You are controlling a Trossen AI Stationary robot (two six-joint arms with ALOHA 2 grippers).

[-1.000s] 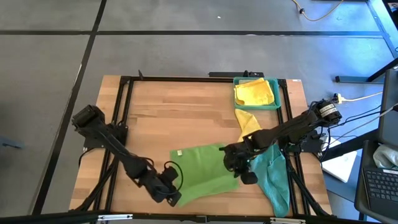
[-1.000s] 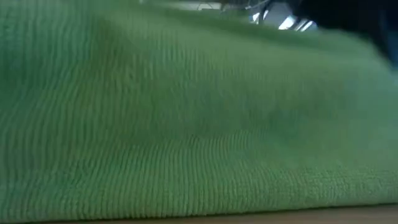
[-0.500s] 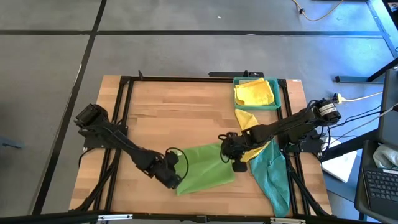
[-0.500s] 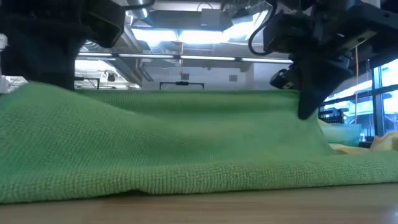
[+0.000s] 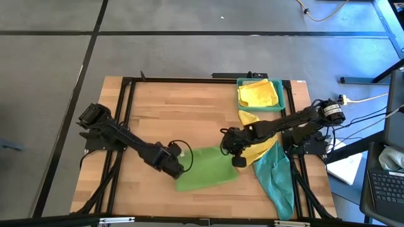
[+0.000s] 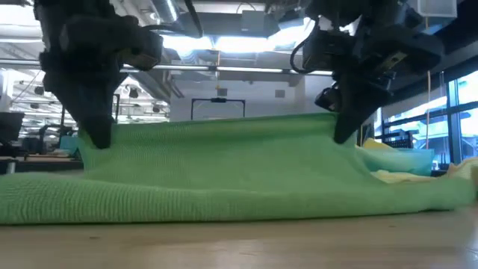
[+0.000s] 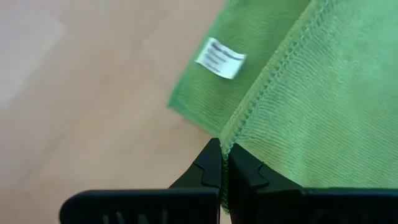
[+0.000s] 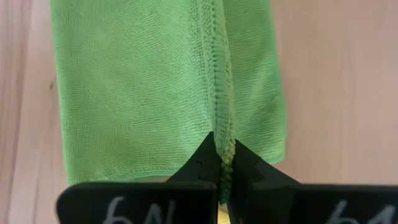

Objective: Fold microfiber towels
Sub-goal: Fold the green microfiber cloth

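With my left gripper (image 5: 178, 167) and right gripper (image 5: 235, 151) each clamped on a corner of the bright green microfiber towel (image 5: 205, 171) at the table's near-centre, I judge its first fold half made, while the teal cloth (image 5: 276, 180) and the loose yellow cloth (image 5: 257, 144) still lie unfolded.

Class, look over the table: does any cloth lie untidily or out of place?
Yes. The teal towel lies crumpled, on the table's front right area, and a yellow towel sprawls unfolded beside the tray.

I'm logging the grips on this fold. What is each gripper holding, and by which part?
Both hold the bright green towel by its stitched edge: the left gripper at one corner, the right gripper at the other.
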